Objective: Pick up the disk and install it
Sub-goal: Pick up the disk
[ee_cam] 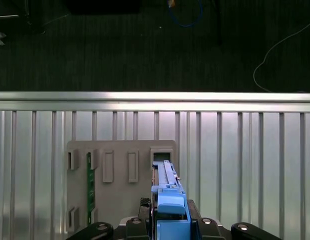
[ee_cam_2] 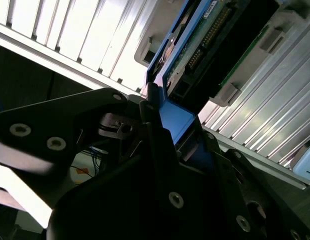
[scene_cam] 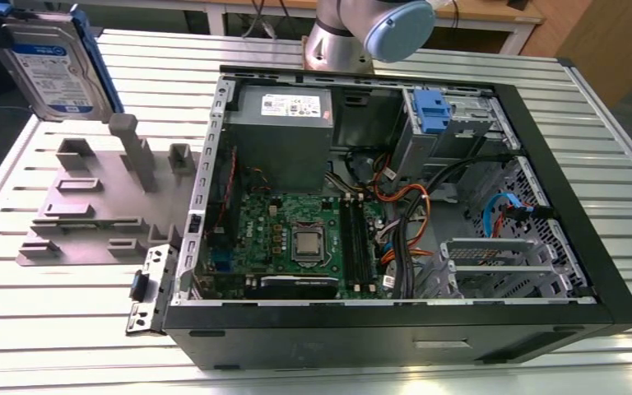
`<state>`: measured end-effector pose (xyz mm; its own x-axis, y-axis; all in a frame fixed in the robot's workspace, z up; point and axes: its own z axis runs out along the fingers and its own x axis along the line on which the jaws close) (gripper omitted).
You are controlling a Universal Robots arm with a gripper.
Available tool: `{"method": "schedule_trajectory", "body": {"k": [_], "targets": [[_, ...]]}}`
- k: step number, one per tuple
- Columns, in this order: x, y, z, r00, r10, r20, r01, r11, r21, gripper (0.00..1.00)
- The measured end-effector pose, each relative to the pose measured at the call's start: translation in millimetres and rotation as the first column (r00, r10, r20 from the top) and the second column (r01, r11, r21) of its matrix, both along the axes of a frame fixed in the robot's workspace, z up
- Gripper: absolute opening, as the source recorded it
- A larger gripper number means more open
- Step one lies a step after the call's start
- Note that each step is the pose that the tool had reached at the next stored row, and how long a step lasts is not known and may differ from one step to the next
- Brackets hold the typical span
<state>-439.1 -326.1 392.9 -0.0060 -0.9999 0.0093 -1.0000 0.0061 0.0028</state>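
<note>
The disk (scene_cam: 55, 70) hangs upright in the air at the exterior view's far left, above the back end of the grey slotted stand (scene_cam: 91, 197); its white-and-blue label faces the camera and blue rails frame it. In both wrist views my gripper (ee_cam_2: 177, 125) is shut on the disk's blue carrier end. The second wrist view shows the disk's green circuit-board side (ee_cam_2: 210, 35). In the first wrist view the disk (ee_cam: 167, 192) is seen edge-on between the black fingers of my gripper (ee_cam: 171, 220), over the stand (ee_cam: 120, 175).
An open computer case (scene_cam: 612, 271) lies on the slatted metal table (scene_cam: 63, 329), with motherboard, cables and a drive bay holding a blue clip (scene_cam: 431, 111) at its back. The arm's base (scene_cam: 338, 41) stands behind the case. Dark floor lies past the table's edge (ee_cam: 155, 96).
</note>
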Motion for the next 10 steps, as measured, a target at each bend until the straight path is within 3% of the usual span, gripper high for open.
{"method": "schedule_trajectory", "body": {"k": [10], "targets": [[0.0,0.0,11.7,1.0,0.0,0.0001,0.0,1.0,-0.0008,0.36]]}}
